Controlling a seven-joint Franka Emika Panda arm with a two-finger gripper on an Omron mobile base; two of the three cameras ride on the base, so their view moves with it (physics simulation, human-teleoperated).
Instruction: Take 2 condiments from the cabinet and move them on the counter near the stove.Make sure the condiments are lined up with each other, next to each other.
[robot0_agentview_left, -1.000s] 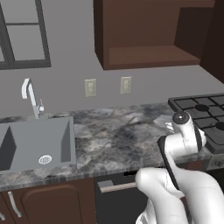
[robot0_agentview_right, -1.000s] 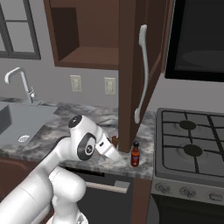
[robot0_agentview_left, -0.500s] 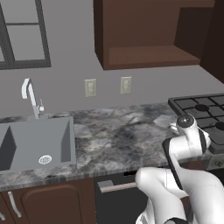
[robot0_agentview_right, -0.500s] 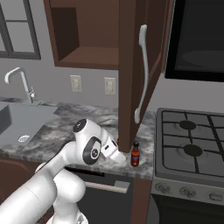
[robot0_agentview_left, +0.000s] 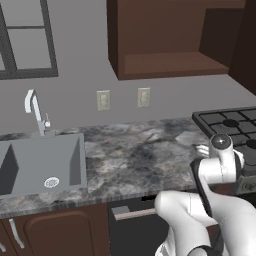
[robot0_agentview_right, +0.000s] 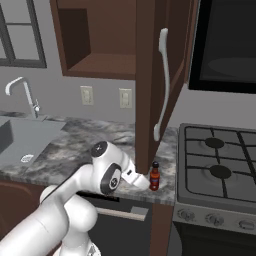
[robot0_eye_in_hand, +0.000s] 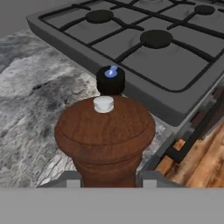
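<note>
Hand view: we look down on the brown wooden pepper mill (robot0_eye_in_hand: 105, 140), its domed cap topped by a small white knob, standing upright between the two finger tips (robot0_eye_in_hand: 72, 180) at the bottom edge. The gripper (robot0_eye_in_hand: 108, 181) is pinched on the mill's lower body, one tip on each side. At 12 o'clock from the mill, just behind it, we see the black cap of the red sauce bottle (robot0_eye_in_hand: 110, 79); whether the two touch we cannot tell. Both sit over the marbled counter (robot0_eye_in_hand: 30, 109), close to its front edge. The stove (robot0_eye_in_hand: 148, 48) fills the area from 12 to 3 o'clock, its dark grates and round burners just beyond the bottle.

Right base view: we see the sauce bottle (robot0_agentview_right: 154, 176) upright on the counter (robot0_agentview_right: 65, 145) near the front edge, with the stove (robot0_agentview_right: 220, 165) at its 3 o'clock and the arm's wrist at its 9 o'clock, just beside it. The cabinet (robot0_agentview_right: 97, 40) hangs above, at 11 o'clock from the bottle.

Left base view: the cabinet (robot0_agentview_left: 170, 65) appears at 12 o'clock, above the counter (robot0_agentview_left: 130, 155); the sink (robot0_agentview_left: 40, 165) lies at 9 o'clock and the stove (robot0_agentview_left: 225, 125) at 3 o'clock.
</note>
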